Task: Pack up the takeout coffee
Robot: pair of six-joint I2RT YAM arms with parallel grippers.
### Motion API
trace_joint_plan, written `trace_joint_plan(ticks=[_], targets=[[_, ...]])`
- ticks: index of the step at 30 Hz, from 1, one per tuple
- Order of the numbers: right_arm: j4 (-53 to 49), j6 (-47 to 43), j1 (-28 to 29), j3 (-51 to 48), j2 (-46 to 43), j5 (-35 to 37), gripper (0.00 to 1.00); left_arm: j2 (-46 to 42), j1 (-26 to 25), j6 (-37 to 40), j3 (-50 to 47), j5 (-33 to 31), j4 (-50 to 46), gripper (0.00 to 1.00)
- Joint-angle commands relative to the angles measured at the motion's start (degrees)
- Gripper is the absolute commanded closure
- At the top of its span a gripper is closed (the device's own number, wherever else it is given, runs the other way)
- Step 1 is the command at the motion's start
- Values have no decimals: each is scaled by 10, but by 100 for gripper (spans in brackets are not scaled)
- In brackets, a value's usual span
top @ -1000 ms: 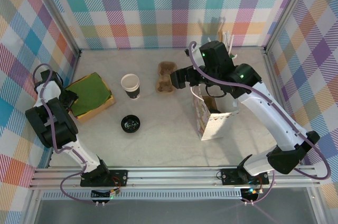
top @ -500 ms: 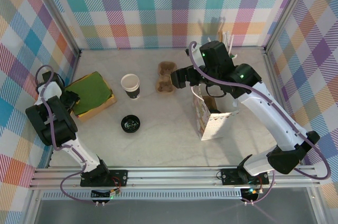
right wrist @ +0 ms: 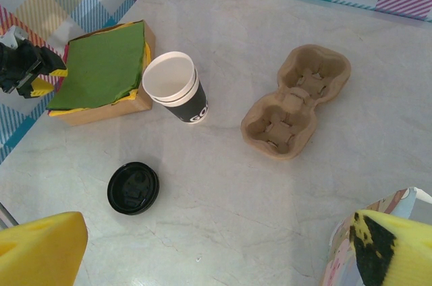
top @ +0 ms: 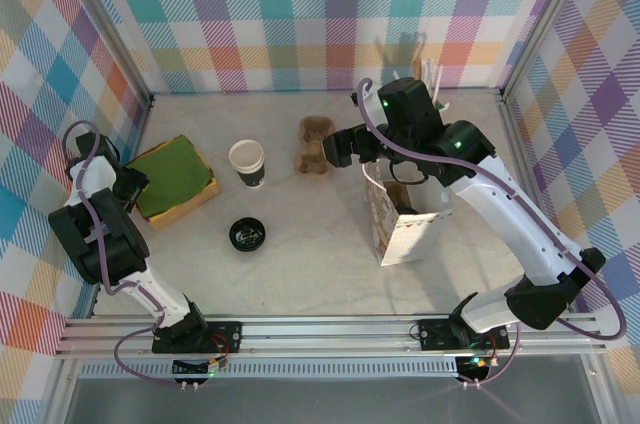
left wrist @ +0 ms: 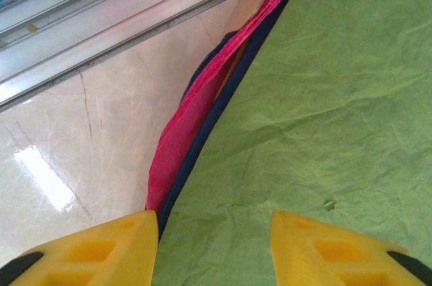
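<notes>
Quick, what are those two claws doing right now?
Left gripper: open above the green napkins, holding nothing.
Right gripper: wide open, empty.

The pale marble table bore a green-topped cardboard box at left, a lidless cup, a loose black lid, a pulp cup carrier and an upright white paper bag
</notes>
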Motion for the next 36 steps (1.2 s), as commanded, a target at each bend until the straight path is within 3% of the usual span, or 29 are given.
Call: trace_joint_plan(ticks=[1,10,18,30,36], targets=[[-2,-9,4,-3,-5,3,1,10,5,11,14,-5,-8,52],[-3,-10,4,-6,-8,6,1,42,5,19,19,-1,5,52],[-2,-9,4,-9,-11,11,1,36,4,20,14,7,9,61],[0,-10,4,-8,-9,10,1,6,2,14,8,5,7,94],[1,-10,4,-9,-9,10,1,-24,-4,8,9,-6,-4,94]])
